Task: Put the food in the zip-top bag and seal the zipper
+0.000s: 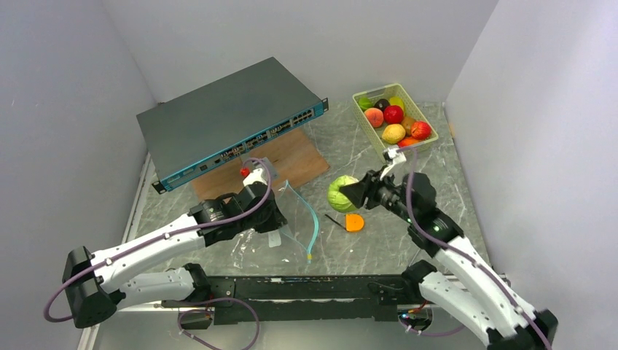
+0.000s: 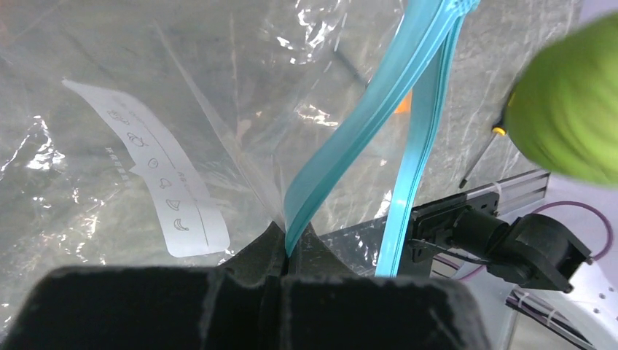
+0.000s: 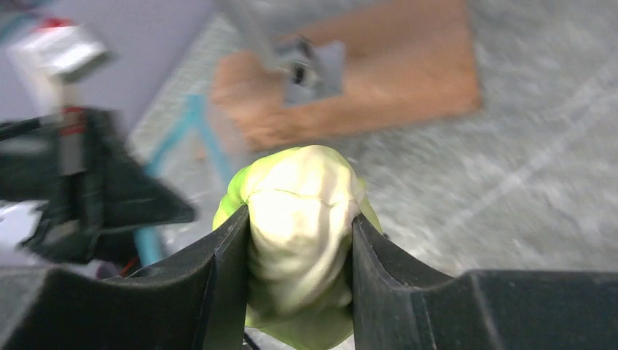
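The clear zip-top bag point(image 1: 280, 222) lies in front of the left arm with its mouth held open. My left gripper point(image 2: 290, 246) is shut on the upper teal zipper strip point(image 2: 350, 124) and lifts it; the other strip point(image 2: 415, 168) hangs beside it. The white label point(image 2: 157, 175) shows through the plastic. My right gripper point(image 3: 300, 251) is shut on the green cabbage point(image 3: 299, 219) and holds it above the table just right of the bag mouth point(image 1: 342, 192). The cabbage also shows at the right edge of the left wrist view point(image 2: 568, 109). The other toy fruits point(image 1: 393, 120) lie in the basket.
A pale green lattice basket point(image 1: 430, 131) stands at the back right. An orange object and a thin black stick lie near the cabbage. A grey network switch point(image 1: 226, 117) and a wooden board point(image 1: 295, 157) lie at the back left. Walls close in both sides.
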Controlling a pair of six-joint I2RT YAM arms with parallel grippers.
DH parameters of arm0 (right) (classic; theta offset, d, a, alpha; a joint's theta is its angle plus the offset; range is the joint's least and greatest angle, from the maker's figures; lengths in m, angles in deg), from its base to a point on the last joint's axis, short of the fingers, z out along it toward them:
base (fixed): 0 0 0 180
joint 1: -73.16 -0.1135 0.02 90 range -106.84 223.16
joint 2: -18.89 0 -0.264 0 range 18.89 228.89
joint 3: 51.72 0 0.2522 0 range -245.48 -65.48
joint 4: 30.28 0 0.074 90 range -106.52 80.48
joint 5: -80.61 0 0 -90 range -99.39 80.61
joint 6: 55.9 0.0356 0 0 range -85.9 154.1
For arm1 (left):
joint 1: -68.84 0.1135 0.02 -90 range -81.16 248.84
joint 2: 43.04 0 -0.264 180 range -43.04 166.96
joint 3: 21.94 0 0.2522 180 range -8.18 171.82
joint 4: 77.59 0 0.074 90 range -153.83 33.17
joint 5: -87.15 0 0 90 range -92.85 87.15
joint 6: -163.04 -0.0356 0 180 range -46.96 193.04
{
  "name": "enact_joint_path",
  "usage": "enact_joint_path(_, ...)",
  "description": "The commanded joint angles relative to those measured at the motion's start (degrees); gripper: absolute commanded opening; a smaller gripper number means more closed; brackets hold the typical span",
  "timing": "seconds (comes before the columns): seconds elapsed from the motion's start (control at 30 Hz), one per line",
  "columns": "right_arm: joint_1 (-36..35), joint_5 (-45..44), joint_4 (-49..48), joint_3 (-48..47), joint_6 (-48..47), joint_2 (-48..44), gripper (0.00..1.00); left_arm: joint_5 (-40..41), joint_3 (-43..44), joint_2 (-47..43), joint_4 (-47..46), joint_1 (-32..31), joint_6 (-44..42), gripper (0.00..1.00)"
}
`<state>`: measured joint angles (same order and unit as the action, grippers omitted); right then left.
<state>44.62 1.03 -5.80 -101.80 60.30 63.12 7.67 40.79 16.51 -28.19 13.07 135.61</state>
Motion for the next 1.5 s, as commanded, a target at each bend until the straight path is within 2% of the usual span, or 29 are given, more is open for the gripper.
enact_joint_path(0.0,-3.7,10.4,-6.7,-1.7,-6.1,-7.1,0.00,-0.7,-1.4,-2.0,-5.5,0.2,2.5,0.00)
enact_joint_path(0.1,-6.0,17.1,-14.6,-0.7,-5.1,-5.4,0.00,-1.0,-2.4,-2.7,-7.1,0.2,3.2,0.00)
enact_joint_path(0.23,-12.3,21.0,-23.1,-0.3,-3.7,-0.9,0.00,-0.9,-1.4,-3.0,-5.3,0.2,3.1,0.00)
enact_joint_path(0.43,-23.0,9.0,-26.0,1.0,-7.7,3.5,0.00,-2.5,-2.5,-4.6,-8.1,0.2,3.1,0.00)
enact_joint_path(0.5,-24.1,3.0,-25.8,0.8,-6.9,5.0,0.00,-3.4,-2.1,-4.5,-8.3,0.2,2.4,0.00)
enact_joint_path(0.67,-24.1,-5.2,-25.0,0.4,-5.4,7.4,0.00,-6.7,0.0,-3.9,-7.4,0.2,-1.0,0.00)
enact_joint_path(0.97,-24.6,-6.4,-25.4,-0.7,-7.2,11.2,0.00,-9.7,-1.9,-7.6,-10.5,0.2,-1.6,0.00)
enact_joint_path(1.17,-28.5,-13.1,-22.1,-1.6,-12.2,11.9,0.00,-8.7,-1.3,-9.6,-9.6,0.2,-1.6,0.00)
enact_joint_path(1.33,-30.8,-14.1,-20.4,-2.7,-14.9,11.8,0.15,-7.8,-1.3,-9.0,-8.2,0.2,-1.5,0.00)
enact_joint_path(1.47,-30.9,-12.0,-18.7,-3.4,-13.6,11.7,0.41,-7.1,-1.2,-8.5,-7.8,0.2,-1.4,0.00)
